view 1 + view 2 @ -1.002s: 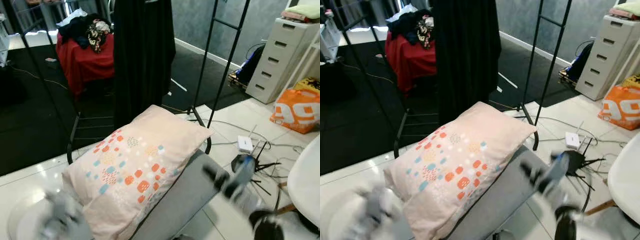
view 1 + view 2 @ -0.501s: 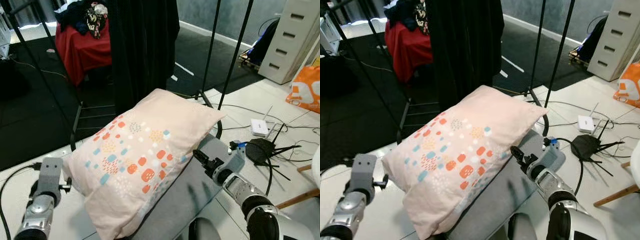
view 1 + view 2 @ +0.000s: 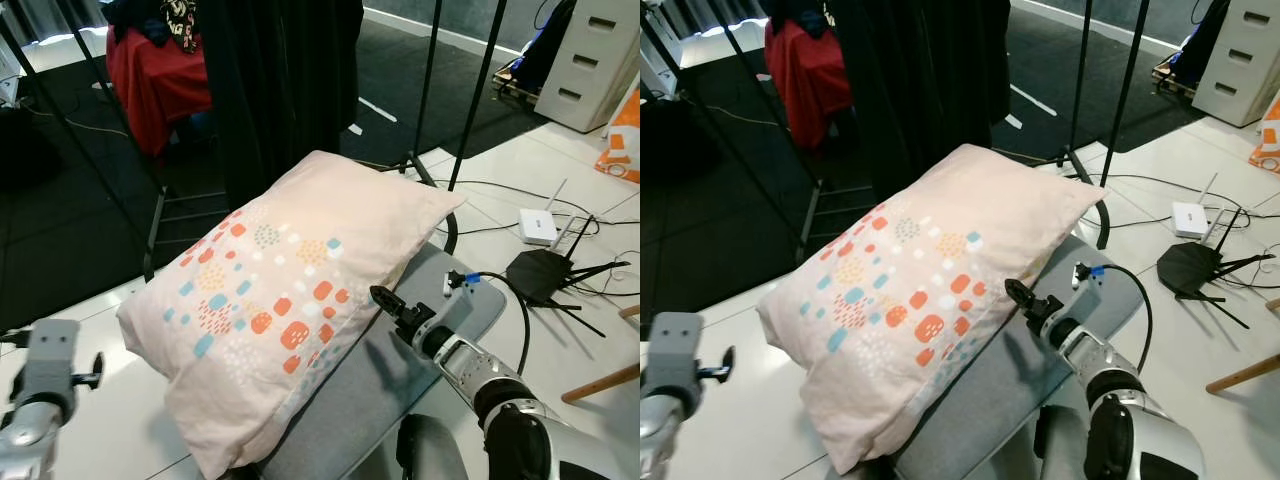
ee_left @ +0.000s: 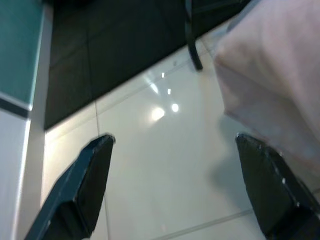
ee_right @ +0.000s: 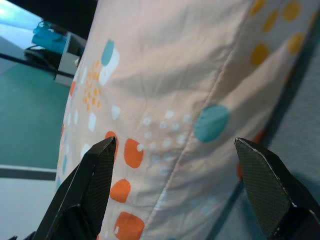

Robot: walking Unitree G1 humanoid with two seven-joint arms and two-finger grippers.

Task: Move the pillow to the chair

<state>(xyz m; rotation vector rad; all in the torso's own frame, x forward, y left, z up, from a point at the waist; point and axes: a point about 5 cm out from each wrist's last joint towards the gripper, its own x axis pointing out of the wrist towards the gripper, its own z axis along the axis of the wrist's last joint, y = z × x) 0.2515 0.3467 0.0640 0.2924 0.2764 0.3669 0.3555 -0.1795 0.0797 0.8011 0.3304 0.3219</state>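
The pillow (image 3: pixel 290 300), pale pink with orange, teal and white patches, was laid aslant on a grey padded seat (image 3: pixel 400 370), its far corner reaching over the seat's edge toward a black rack (image 3: pixel 440 120). The right gripper (image 3: pixel 385 303) was held just beside the pillow's near long edge, over the grey seat, with its fingers (image 5: pixel 92 185) spread apart. In the right wrist view the pillow's seam (image 5: pixel 200 145) was seen between the two fingers, close ahead of them; whether the fingertips touched the fabric could not be told.

The left gripper (image 4: pixel 175 190) was held low beyond the pillow's opposite end, over the glossy white floor (image 4: pixel 165 165). Its fingers (image 4: pixel 85 185) were also spread wide, and a pale corner of the pillow (image 4: pixel 270 85) was seen just past one of them, apart from it. The grey wrist housing of the left arm (image 3: pixel 50 365) was seen beside the pillow's lower end.

Farther out from the right fingers, a black router (image 3: pixel 545 275) with thin antennas and a white box (image 3: pixel 540 225) with cables were lying on the white floor. Behind the pillow a dark garment (image 3: pixel 280 90) was hung from the black rack, and beyond it a red-covered piece of furniture (image 3: pixel 150 80) piled with clothes was standing on dark flooring. A white drawer unit (image 3: pixel 590 55) was standing at the far side.
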